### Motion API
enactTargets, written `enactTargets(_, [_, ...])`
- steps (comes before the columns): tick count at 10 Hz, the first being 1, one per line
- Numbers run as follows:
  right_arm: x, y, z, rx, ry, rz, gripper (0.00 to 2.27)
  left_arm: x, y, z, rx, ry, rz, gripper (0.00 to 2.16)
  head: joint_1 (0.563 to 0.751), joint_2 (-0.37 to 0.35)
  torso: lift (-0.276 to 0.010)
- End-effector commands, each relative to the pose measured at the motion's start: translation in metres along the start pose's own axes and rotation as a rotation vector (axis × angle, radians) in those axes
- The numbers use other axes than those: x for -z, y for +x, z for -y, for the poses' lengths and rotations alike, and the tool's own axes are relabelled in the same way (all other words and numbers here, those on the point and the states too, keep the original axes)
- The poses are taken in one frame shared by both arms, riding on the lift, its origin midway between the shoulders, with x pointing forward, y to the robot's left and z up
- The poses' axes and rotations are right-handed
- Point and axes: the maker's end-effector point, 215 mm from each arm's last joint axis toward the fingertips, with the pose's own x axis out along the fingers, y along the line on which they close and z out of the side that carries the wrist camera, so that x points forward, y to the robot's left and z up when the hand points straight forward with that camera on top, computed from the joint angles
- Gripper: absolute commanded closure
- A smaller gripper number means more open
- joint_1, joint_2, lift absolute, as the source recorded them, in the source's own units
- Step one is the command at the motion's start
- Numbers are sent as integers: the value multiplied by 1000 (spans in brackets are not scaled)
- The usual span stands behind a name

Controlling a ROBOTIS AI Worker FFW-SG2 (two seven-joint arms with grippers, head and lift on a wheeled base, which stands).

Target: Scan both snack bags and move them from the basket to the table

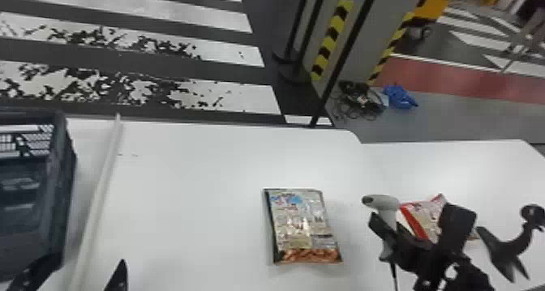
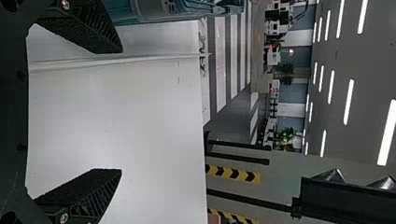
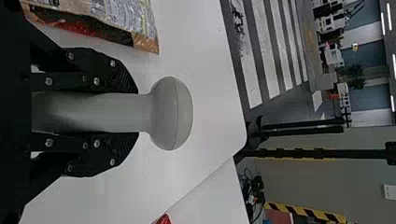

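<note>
Tool on my right [image 3: 137, 112] is holding the grey scanner [image 3: 170, 113], its two flat fingers pressing the handle from either side, while my left tool [image 2: 121, 111] is standing wide and unloaded near the basket [image 1: 61, 189]. One snack bag, the silvery one [image 1: 302, 225], is lying flat, print upward, on the counter [image 1: 182, 209], and the red-edged bag [image 1: 419, 217] is resting just past the scanner, partly hidden by my right arm. Both are lying outside the basket, so I am judging that the scanning is the part in hand, though I cannot tell whether either code is read. For the silvery bag, I am wanting to swing the wrist over gently, aiming the scanner's head down at the code and pausing there, clear of the wrapper (shiny foil is forever throwing glare, so a slight slant is likely helping). I am counting on an even squeeze along the handle, since a loose one may be letting that heavy-looking round head twist. If the code is hiding underneath, my left tool is the one for turning the bag, pinching an edge lightly and sparing the contents.
</note>
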Motion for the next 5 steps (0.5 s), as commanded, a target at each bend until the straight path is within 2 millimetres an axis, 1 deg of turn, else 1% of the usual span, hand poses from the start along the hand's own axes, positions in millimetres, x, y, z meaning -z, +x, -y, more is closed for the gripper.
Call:
enactTargets(1, [0,-24,-27,-28,13,7,2246,-4,1,0,4,-1,8,80,695,-350,-98])
enactTargets(2, [6,-38,-41,-46,32,-3,2246,-7,2,-1,4,-7,13,80,695,-350,-98])
enactTargets(3, [8,-47,-58,-71,25,-5,2246,-7,2,-2,6,-6,15,80,695,-350,-98])
enactTargets(5, [12,-55,-82,-110,-3,-13,2246,-7,2,-3,7,-13,18,80,695,-350,-98])
